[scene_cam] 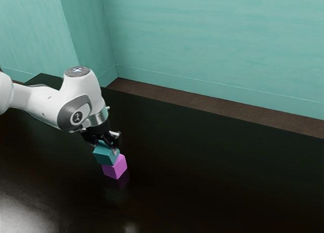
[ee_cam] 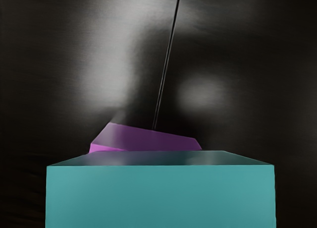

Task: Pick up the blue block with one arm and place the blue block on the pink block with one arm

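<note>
On the dark glossy table [scene_cam: 212, 167], left of centre in the exterior view, stands the pink block [scene_cam: 116, 168]. Directly over it is the teal-blue block [scene_cam: 106, 154], with my black gripper [scene_cam: 105, 143] shut on it from above. The blue block's underside looks to be touching or just above the pink block's top, and it is turned a little relative to it. Close under my hand in the wrist view, the blue block [ee_cam: 159, 193] looms large, and a corner of the pink block [ee_cam: 148, 138] shows beyond it.
The dark table [ee_cam: 237, 64] spreads wide around the two blocks. A brown floor strip [scene_cam: 228, 107] and teal walls [scene_cam: 212, 35] lie behind the table's far edge.
</note>
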`<state>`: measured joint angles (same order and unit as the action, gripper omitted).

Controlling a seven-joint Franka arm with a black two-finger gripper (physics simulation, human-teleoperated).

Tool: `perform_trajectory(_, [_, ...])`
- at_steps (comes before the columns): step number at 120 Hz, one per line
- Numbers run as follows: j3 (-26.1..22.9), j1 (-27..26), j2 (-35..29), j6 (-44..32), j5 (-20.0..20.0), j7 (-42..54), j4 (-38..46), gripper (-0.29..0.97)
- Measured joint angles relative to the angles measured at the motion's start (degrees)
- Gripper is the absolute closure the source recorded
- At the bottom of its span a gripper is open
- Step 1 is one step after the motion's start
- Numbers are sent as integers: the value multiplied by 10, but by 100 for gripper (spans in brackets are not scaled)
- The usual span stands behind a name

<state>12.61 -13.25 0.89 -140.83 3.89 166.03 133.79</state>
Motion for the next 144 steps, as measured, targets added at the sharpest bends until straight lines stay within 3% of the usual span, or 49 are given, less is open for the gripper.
perform_trajectory(53, [2,-16,-9,4,-14,0,-3,5])
perform_trajectory(69, [-2,-7,-62,62,-16,-4,-62,3])
perform_trajectory(82, [-17,1,-68,128,-26,-21,-116,2])
perform_trajectory(107, [-20,0,-68,190,-32,-46,-125,1])
perform_trajectory(144, [-20,0,-68,217,-34,-71,-126,0])
